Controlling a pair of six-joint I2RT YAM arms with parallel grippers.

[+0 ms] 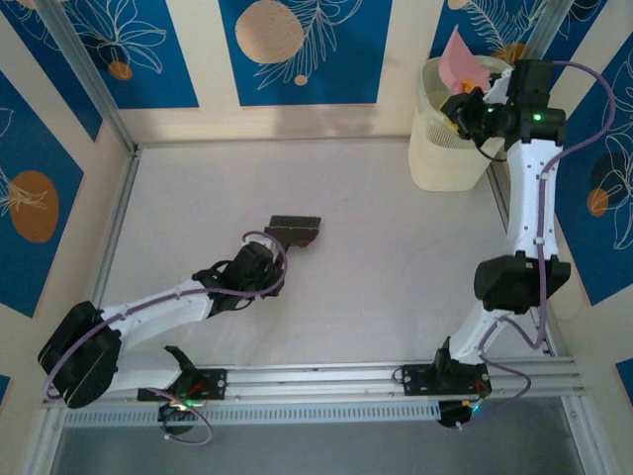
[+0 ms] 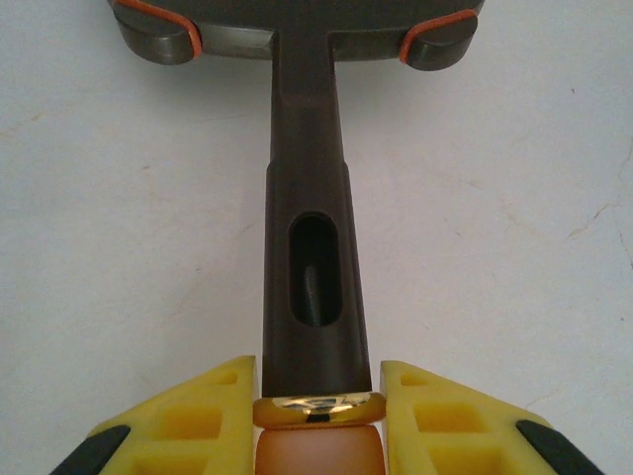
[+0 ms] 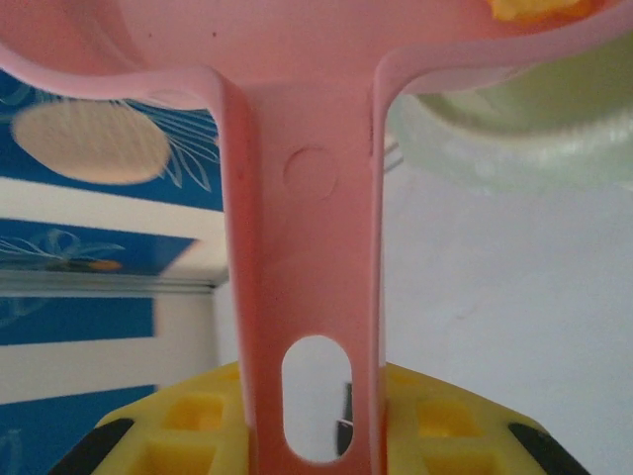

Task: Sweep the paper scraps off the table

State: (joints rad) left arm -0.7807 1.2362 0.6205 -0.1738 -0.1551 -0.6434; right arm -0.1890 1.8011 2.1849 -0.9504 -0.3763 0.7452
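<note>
Our right end effector (image 3: 316,427) pinches the dustpan (image 3: 297,198) by its handle, tipped above the bin (image 1: 445,148) so we can spill out the orange paper scrap (image 3: 539,8) lying in it. Well left of the bin, our left end effector (image 2: 316,416) clamps the brush (image 2: 312,198), head down on the tabletop (image 1: 376,218), out of the way.

Pink dustpan (image 3: 307,198); dark brush (image 2: 312,198); whitish-grey table (image 1: 396,247); blue wall panels (image 1: 336,59), white leaf outlines.

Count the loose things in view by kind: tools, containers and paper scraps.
brush: 1
dustpan: 1
bin: 1
paper scrap, orange, in the right wrist view: 1
Total: 4
</note>
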